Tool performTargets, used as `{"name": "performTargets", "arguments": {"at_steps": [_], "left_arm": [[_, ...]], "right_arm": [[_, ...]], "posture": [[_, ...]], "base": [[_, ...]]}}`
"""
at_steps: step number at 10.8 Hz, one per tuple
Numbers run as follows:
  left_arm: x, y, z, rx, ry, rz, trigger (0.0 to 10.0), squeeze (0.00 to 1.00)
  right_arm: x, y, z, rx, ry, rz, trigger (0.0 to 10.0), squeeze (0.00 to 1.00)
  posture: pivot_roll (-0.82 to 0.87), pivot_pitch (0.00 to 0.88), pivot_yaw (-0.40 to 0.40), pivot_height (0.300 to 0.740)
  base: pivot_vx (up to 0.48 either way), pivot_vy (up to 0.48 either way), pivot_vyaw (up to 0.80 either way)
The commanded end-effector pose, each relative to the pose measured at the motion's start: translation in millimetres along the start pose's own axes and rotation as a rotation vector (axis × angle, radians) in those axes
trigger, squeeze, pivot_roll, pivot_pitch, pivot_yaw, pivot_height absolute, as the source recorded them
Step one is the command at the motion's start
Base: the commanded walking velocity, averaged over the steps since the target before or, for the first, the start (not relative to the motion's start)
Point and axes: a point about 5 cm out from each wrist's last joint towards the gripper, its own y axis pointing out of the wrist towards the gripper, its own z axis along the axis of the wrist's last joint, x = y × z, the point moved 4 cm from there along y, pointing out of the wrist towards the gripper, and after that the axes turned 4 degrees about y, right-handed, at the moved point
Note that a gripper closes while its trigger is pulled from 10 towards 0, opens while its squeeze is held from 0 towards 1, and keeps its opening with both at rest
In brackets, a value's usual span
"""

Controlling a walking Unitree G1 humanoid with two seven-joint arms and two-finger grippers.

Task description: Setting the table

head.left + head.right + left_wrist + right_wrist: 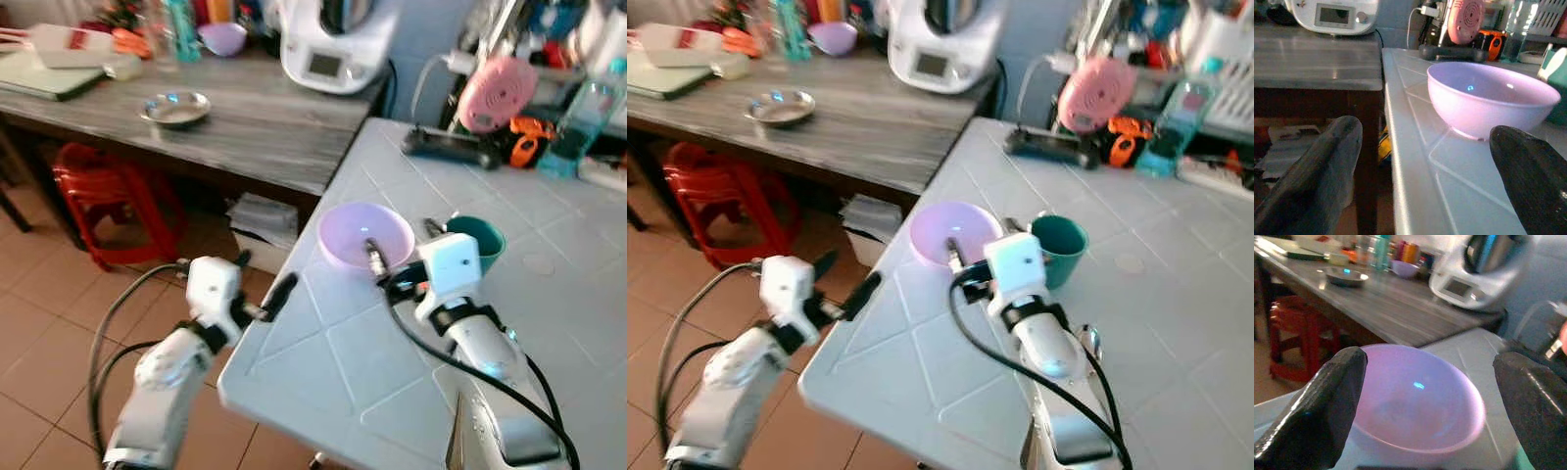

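Pale lilac bowl: plastic, smooth, empty, upright near left edge of white tiled table. Teal cup just beside bowl on its right. Right gripper: fingers spread wide, holding nothing, poised just short of bowl. Left gripper: fingers wide apart, empty, level with table's edge, apart from bowl. Farther back: steel dish on wooden counter.
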Motion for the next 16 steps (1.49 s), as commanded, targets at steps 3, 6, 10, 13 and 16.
{"name": "performTargets", "arguments": {"at_steps": [3, 6, 10, 13, 16], "left_arm": [[25.0, -7.7, 0, -0.036, -0.054, -0.235, 10.0, 0.0], [34.4, -16.0, -12, -0.101, -0.041, -0.331, 10.0, 0.0], [42.0, -21.4, -13, -0.102, -0.045, -0.37, 10.0, 0.0], [44.4, -22.9, -15, -0.108, -0.039, -0.379, 10.0, 0.0], [48.7, -23.4, -16, -0.109, -0.048, -0.384, 10.0, 0.0]], "right_arm": [[-11.6, 4.0, -13, -0.087, -0.009, 0.184, 10.0, 0.0], [-11.4, 6.5, -22, -0.146, -0.146, 0.334, 10.0, 0.0], [-8.6, 13.4, -41, -0.208, -0.27, 0.483, 10.0, 0.0], [-5.1, 21.4, -51, -0.218, -0.387, 0.559, 10.0, 0.0], [1.5, 25.7, -64, -0.226, -0.495, 0.599, 2.7, 0.0]], "posture": [[0.05, 0.081, -0.031, 0.74], [0.04, 0.081, -0.037, 0.74], [0.05, 0.087, -0.044, 0.74], [0.06, 0.095, -0.046, 0.74], [0.06, 0.096, -0.047, 0.74]], "base": [[0.0, 0.0, 0.0], [0.0, 0.0, 0.0], [0.0, 0.0, 0.0], [0.0, 0.0, 0.0], [0.0, 0.0, 0.0]]}}
